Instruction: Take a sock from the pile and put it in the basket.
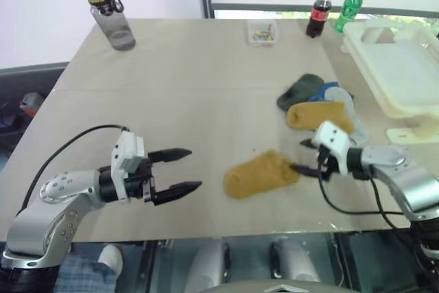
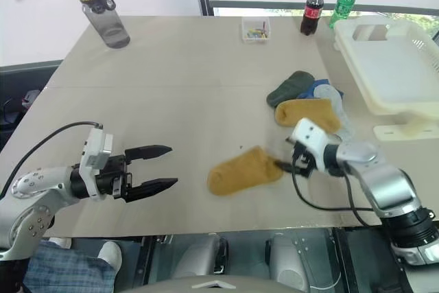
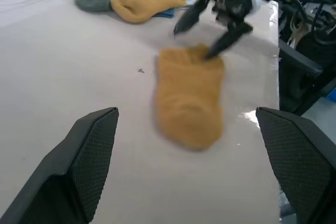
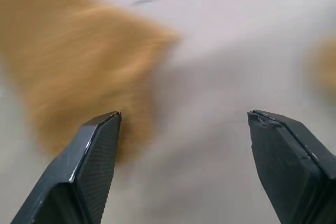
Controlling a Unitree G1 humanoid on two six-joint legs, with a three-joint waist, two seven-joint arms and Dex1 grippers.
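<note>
- The right gripper [image 1: 306, 156] hangs with its two black fingers spread wide and nothing between them; in the left wrist view one fingertip rests at or just over the near edge of the lone mustard-yellow sock [image 1: 261, 174], the other is lifted clear of it.
- That sock lies flat on the table [image 1: 192, 87] just off the right gripper's tips, on the side toward the left arm, apart from the pile [image 1: 319, 104].
- Its long axis runs from the right gripper's fingertips away toward the left gripper [image 1: 177, 169], tilted slightly nearer the robot at its far end.
- The left gripper is also wide open and empty, pointing across the table at the sock but well apart from it.
- The right arm is plainly the nearer one, and the basket [image 1: 401, 66] stands beyond it on its own outer side, past the pile.
- The pile (dark green, blue, pale grey and a second mustard sock) lies just beyond the right gripper, between it and the basket.
- Judgement: no sock is held, so the carry to the basket is not yet begun; a grasp would need the right fingers to straddle the sock's near end across its width.
</note>
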